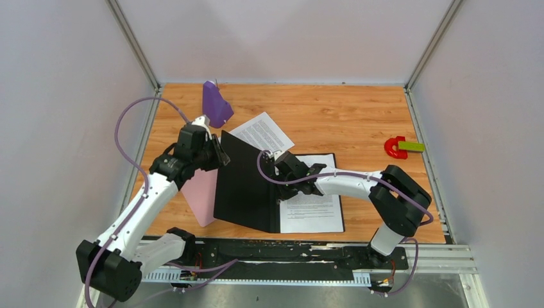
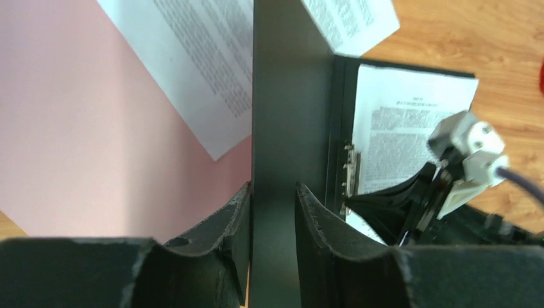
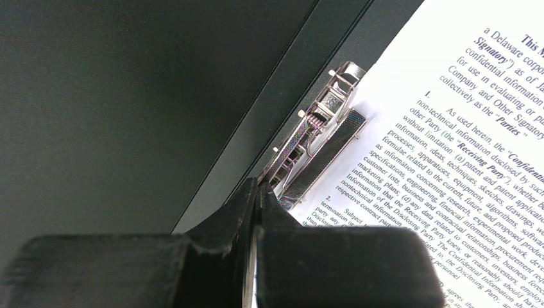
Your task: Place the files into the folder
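The folder [image 1: 247, 186] lies open at mid-table, black inside showing. My left gripper [image 1: 215, 154] is partly open around the top edge of its left cover [image 2: 289, 96] and holds that cover raised and tilted. One printed sheet [image 1: 311, 205] lies flat in the folder's right half, its left edge at the metal clip [image 3: 324, 125]. My right gripper [image 1: 284, 189] is shut at the clip, with a thin metal strip pinched between its fingertips [image 3: 258, 186]. The second sheet [image 1: 263, 131] lies outside the folder behind the raised cover, partly on the pink clipboard [image 2: 192, 64].
A pink clipboard [image 1: 202, 192] lies under and left of the raised cover. A purple object [image 1: 216, 102] stands at the back left. A red and green piece [image 1: 401, 146] sits at the right. Walls enclose the wooden table [image 1: 359, 115].
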Action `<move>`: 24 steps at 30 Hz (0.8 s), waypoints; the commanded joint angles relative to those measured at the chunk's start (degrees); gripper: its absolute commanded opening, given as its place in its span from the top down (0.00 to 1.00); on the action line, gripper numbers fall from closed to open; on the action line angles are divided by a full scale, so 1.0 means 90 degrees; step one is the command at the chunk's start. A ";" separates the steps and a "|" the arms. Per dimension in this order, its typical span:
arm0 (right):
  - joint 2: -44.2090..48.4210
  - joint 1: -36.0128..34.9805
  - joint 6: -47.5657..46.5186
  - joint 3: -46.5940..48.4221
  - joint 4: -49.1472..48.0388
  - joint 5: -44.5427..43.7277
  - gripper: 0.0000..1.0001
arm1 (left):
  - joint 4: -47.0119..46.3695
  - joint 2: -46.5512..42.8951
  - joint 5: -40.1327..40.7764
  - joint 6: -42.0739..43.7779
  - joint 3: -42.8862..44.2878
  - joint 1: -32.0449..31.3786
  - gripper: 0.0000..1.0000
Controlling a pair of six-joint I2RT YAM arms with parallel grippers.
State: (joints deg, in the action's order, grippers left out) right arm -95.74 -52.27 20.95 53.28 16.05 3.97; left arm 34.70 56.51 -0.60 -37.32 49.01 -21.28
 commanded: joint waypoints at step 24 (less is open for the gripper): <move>0.0155 0.0080 -0.0367 -0.1271 -0.0606 -0.0262 1.00 | -0.2625 0.1888 -0.2517 -0.0142 -0.0297 -0.0459 0.71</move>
State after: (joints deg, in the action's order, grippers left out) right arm -92.20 -52.25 20.23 46.30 6.31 4.40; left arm 23.86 70.70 -20.71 -36.38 49.06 -22.15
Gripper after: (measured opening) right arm 0.008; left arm 0.297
